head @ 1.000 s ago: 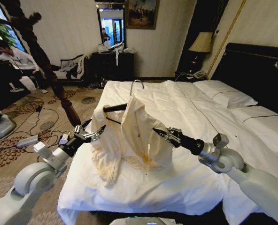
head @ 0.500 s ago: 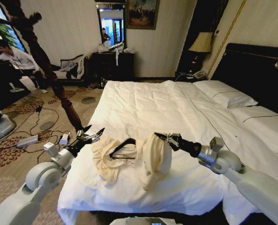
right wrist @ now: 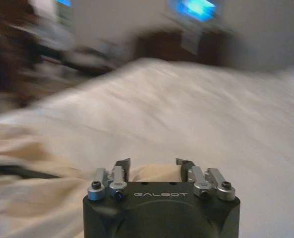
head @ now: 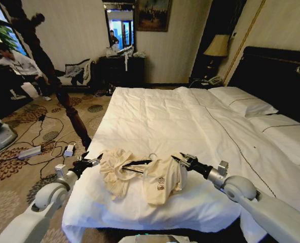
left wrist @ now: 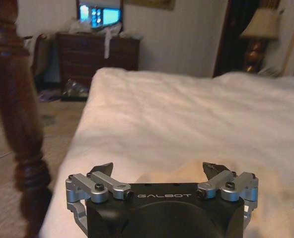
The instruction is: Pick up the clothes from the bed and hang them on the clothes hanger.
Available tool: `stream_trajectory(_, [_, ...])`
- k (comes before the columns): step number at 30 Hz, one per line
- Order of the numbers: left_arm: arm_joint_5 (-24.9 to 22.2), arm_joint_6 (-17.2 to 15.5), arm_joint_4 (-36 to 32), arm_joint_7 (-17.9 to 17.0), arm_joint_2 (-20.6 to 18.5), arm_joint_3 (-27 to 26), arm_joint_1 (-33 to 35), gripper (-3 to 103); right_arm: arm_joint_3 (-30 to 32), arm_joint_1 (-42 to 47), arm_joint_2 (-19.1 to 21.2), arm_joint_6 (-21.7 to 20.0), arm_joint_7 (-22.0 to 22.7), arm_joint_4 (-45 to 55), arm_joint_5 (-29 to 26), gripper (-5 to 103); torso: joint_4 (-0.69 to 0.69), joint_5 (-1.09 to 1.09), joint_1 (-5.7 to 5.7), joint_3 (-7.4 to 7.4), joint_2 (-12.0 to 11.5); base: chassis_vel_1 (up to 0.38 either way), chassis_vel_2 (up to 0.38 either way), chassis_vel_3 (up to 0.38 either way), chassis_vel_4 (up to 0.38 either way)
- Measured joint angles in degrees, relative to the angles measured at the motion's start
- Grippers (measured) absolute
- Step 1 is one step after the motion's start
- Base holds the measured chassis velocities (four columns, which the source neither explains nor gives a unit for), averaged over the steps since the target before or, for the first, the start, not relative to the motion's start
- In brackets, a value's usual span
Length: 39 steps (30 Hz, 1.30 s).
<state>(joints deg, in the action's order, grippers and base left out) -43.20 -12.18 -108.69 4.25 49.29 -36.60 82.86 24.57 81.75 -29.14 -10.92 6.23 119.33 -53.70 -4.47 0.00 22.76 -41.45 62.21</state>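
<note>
A crumpled cream garment, the clothes (head: 160,185), lies on the bed (head: 190,116) near its front edge. The dark clothes hanger (head: 136,164) lies flat across it, partly buried in the folds. My left gripper (head: 90,162) is open at the bed's left edge, just beside the garment. In the left wrist view the left gripper (left wrist: 158,171) has its fingers wide apart, with cream cloth (left wrist: 186,174) just ahead. My right gripper (head: 179,159) is open at the garment's right side. The right wrist view shows the right gripper (right wrist: 153,166) low over the cloth (right wrist: 33,198).
A dark turned wooden bedpost (head: 71,109) stands close to my left arm. Cables and a power strip (head: 31,152) lie on the patterned carpet. White pillows (head: 244,101) and the black headboard (head: 276,76) are far right. A dresser (head: 120,71) stands at the back wall.
The garment and hanger, raised above the bed a second ago, have dropped and now lie flat on the duvet. Both arms have lowered and drawn toward the bed's front edge.
</note>
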Motion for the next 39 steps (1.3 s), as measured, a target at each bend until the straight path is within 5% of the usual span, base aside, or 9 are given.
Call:
stream_trajectory(4, [2.09, -0.63, 3.82, -1.11, 0.48, -0.8, -0.61, 100, -0.09, -0.42, 0.67, -12.53, 17.44, 7.7, -14.64, 69, 0.02, -0.01, 0.0, 0.0, 0.0, 0.0, 0.0, 0.0, 0.0])
stream_trajectory(6, [2.1, -0.72, 4.35, -1.46, 0.71, -0.99, -0.8, 100, -0.34, -0.72, 0.76, -13.72, 18.78, 8.48, -16.22, 74, 0.02, -0.02, 0.0, 0.0, 0.0, 0.0, 0.0, 0.0, 0.0])
stream_trajectory(8, [1.39, -0.87, 6.21, -2.56, 1.77, -1.98, -1.62, 100, -1.82, -2.26, 0.83, -19.95, 26.09, 10.85, -22.0, 85, 0.02, 0.0, 0.0, 0.0, 0.0, 0.0, 0.0, 0.0, 0.0])
stream_trajectory(12, [-0.17, -0.87, 7.14, -2.66, 2.43, -3.03, -2.7, 100, -2.04, -3.68, 0.76, -25.89, 33.07, 11.94, -25.88, 96, -0.02, -0.01, 0.0, 0.0, 0.0, 0.0, 0.0, 0.0, 0.0])
stream_trajectory(22, [-1.74, -0.74, 6.57, -2.53, 3.57, -8.35, -0.83, 100, -2.2, -7.47, 3.82, -31.2, 43.38, 7.46, -19.41, 100, 0.02, 0.01, 0.01, 0.0, 0.0, 0.0, 0.0, 0.0, 0.0])
stream_trajectory(27, [-1.5, -0.6, 5.13, -2.46, 5.2, -9.83, 0.91, 100, -2.58, -5.75, 4.54, -29.13, 44.04, 6.83, -19.74, 100, 0.01, 0.01, 0.01, 0.0, 0.0, 0.0, 0.0, 0.0, 0.0])
stream_trajectory(31, [-0.88, -0.6, 3.82, -2.46, 6.42, -10.02, 1.79, 100, -2.64, -5.49, 4.56, -28.79, 46.07, 11.08, -26.1, 100, 0.01, 0.0, 0.01, 0.0, 0.0, 0.0, 0.0, 0.0, 0.0])
stream_trajectory(34, [-0.57, -0.61, 2.64, -2.52, 7.0, -10.1, 2.29, 100, -2.45, -4.46, 4.48, -31.05, 55.54, 18.45, -43.48, 100, 0.01, 0.0, 0.01, 0.0, 0.0, 0.0, 0.0, 0.0, 0.0])
stream_trajectory(39, [-0.39, -0.64, 2.18, -2.56, 7.28, -10.31, 2.6, 100, -2.66, -2.66, 4.28, -31.18, 62.62, 24.02, -54.68, 100, 0.0, -0.02, -0.01, 0.01, 0.0, 0.0, 0.0, 0.0, 0.0])
